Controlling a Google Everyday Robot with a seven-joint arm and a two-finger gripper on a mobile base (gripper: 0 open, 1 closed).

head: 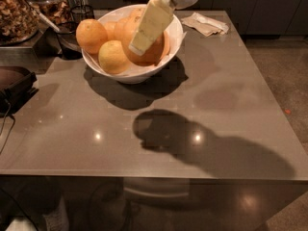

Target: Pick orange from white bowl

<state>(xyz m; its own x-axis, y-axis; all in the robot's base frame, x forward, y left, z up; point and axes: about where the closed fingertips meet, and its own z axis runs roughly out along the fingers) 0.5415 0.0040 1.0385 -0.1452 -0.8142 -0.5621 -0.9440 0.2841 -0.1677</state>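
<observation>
My claw [143, 38] hangs above the white bowl [144, 74], gripping the orange [157, 52].

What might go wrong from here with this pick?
The end effector is down in the white bowl against the orange, which is crowded by other fruit: lifting may knock the paler fruit loose. The left-hand orange sits high at the rim and might roll onto the table if the bowl is nudged.
</observation>
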